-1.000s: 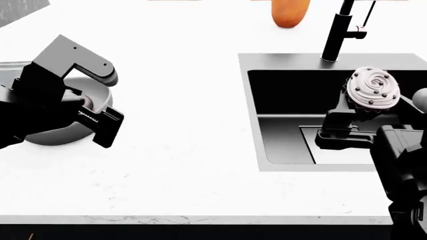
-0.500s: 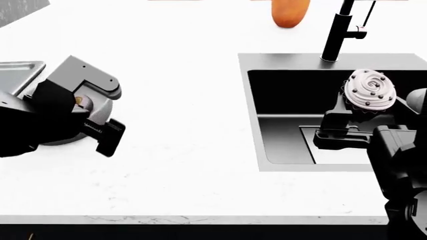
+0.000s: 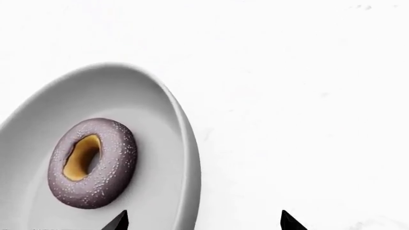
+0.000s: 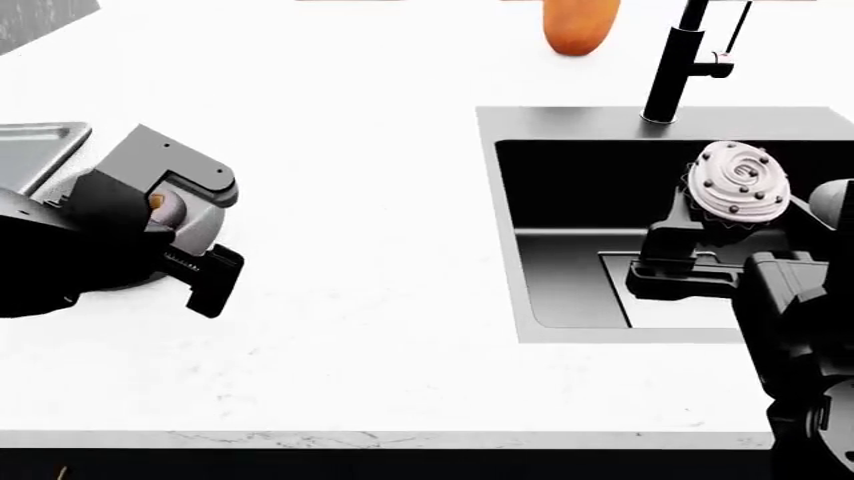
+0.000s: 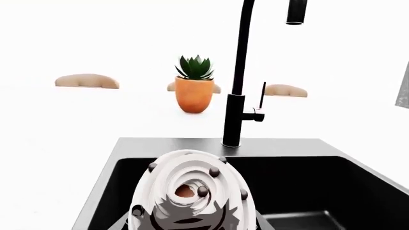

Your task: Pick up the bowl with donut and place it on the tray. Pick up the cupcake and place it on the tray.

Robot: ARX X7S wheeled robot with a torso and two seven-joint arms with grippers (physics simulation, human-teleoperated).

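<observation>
The light-grey bowl (image 3: 172, 124) rests on the white counter with the purplish donut (image 3: 94, 163) lying inside it. My left gripper (image 3: 204, 224) is open and straddles the bowl's rim, one fingertip inside and one outside. From the head view, that left gripper (image 4: 200, 235) covers most of the bowl (image 4: 198, 222); a corner of the silver tray (image 4: 34, 145) shows just beyond it at far left. My right gripper (image 4: 721, 232) is shut on the cupcake (image 4: 738, 185), holding it upright above the black sink. Its frosting (image 5: 188, 187) fills the near part of the right wrist view.
The black sink basin (image 4: 507, 220) takes up the right side of the counter, with a tall black faucet (image 4: 674, 60) behind it. An orange plant pot (image 4: 581, 25) stands at the back. The counter's front edge (image 4: 400, 437) runs close below both arms.
My left gripper has shifted and tilted over the bowl, hiding more of it and uncovering the tray corner. The cupcake in my right gripper drifted slightly left.
</observation>
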